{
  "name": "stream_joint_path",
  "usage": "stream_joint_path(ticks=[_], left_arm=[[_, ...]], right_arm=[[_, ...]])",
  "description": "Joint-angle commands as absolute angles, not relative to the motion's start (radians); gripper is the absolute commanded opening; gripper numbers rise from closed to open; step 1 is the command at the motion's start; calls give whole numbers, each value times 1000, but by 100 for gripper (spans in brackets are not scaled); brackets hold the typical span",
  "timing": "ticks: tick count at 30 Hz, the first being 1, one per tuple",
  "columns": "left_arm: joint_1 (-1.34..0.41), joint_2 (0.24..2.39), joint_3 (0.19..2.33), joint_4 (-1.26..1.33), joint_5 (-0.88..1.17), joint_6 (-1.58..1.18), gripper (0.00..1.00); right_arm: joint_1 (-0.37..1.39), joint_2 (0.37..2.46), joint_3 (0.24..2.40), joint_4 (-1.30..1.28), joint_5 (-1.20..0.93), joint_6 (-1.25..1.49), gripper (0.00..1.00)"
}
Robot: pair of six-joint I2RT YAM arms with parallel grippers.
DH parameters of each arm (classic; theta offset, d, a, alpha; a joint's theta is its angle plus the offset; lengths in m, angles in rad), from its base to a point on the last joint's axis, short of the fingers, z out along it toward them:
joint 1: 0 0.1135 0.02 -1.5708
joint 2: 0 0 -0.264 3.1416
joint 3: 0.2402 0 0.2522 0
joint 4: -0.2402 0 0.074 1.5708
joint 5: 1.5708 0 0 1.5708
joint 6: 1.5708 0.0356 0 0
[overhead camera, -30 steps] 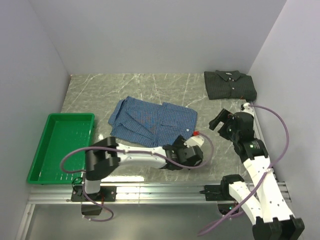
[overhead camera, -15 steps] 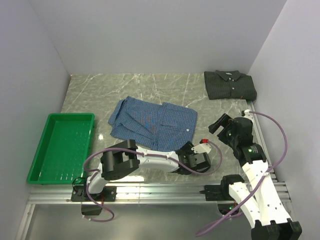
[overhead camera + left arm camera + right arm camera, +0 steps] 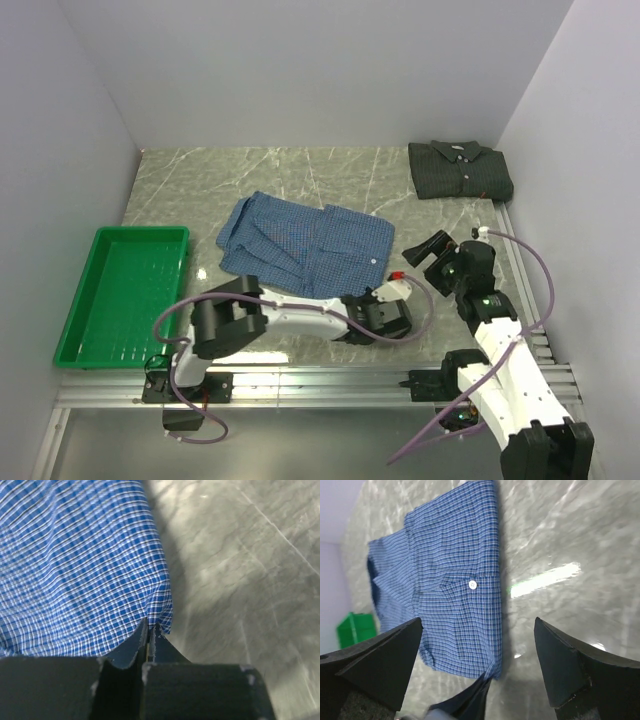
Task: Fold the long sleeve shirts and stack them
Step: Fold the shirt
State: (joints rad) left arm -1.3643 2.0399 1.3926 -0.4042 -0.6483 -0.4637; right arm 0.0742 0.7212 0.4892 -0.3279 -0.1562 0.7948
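Now that my left gripper (image 3: pixel 150 630) has snapped shut on the lower-right corner of the blue shirt (image 3: pixel 75 555), I can fold; right gripper (image 3: pixel 477 650) gapes empty.

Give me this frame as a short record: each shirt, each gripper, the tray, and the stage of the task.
blue checked shirt: mid-table, lying flat, partly folded
dark shirt: folded, at the far right corner of the table
left gripper: shut on the blue checked shirt at its near right corner
right gripper: open, holding nothing, to the right of the blue checked shirt
green tray: left side of the table
stage: shirts apart, not yet stacked
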Motion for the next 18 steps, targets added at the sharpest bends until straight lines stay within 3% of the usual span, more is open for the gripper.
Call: stream_joint_path(ticks=[1,11,18], left_arm=[[-1327,1881,1327,-339,-568,-540,0],[-1287,1763,1258,-265,-453,-588,0],[-1284,1758,1266,-265,-439,-600,1]], right_arm=[[60,777,405,-94,-254,885,100],[63,1046,298,296,-492,999,100],[74,1230,279,466,-508,1043,100]])
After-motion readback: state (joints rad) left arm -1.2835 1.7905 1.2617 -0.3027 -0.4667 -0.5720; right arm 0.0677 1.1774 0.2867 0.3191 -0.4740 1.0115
